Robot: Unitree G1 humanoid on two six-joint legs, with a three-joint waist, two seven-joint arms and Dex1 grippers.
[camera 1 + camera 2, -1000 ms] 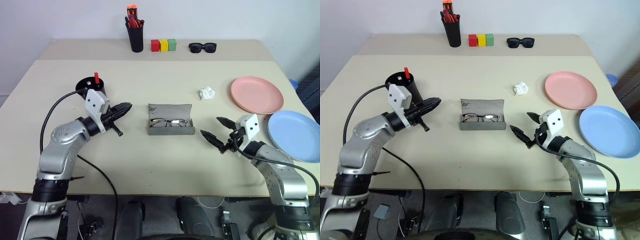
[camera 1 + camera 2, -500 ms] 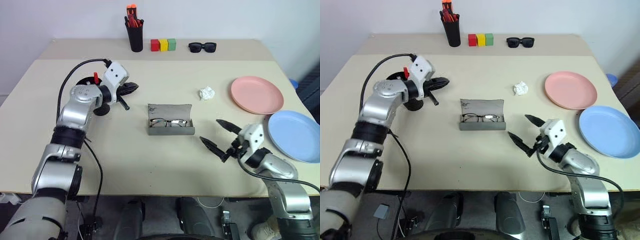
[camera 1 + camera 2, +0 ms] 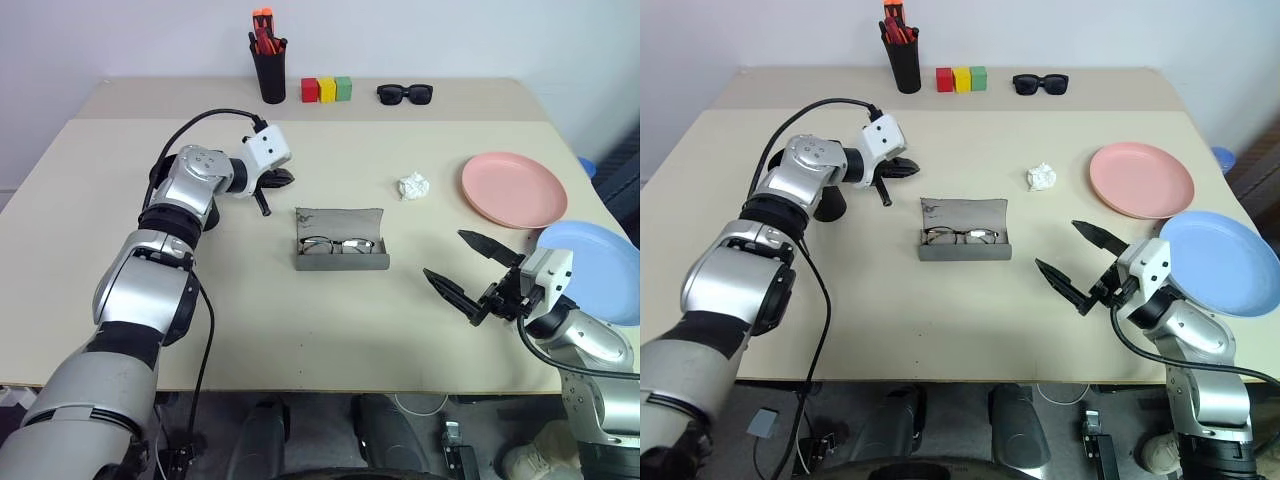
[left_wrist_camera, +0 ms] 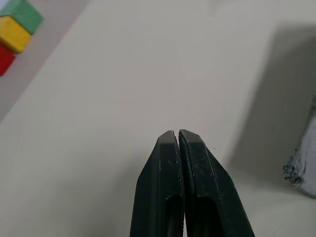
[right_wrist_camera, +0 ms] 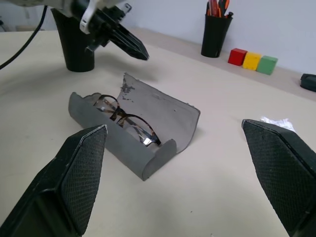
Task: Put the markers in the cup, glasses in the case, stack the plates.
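From the head views, the left tool point(image 3: 283, 179) hangs over the bench point(image 3: 240, 320) with its two fingers pressed together on nothing, just beyond the far left corner of the case point(image 3: 342, 252). The case lies open in the middle of the bench, its long axis running left to right, lid raised on the far side. The glasses point(image 3: 338, 244) rest inside it, lenses side by side along that same axis. The cup point(image 3: 828, 201) stands behind the left forearm, largely hidden. The right tool point(image 3: 468, 271) is held above the bench to the right of the case, fingers spread wide and empty, pointing left toward it. The pink plate point(image 3: 513, 189) lies on the right side of the bench, the blue plate point(image 3: 600, 262) nearer and just behind the right wrist; the two are not stacked.

In the left wrist view, the closed fingertips point(image 4: 177, 140) point at bare bench, with a worn corner of the case at one edge.

In the right wrist view, the case sits between the two spread fingers point(image 5: 79, 163), lying diagonally, glasses inside, and the left tool hovers past its far end, beside the cup.
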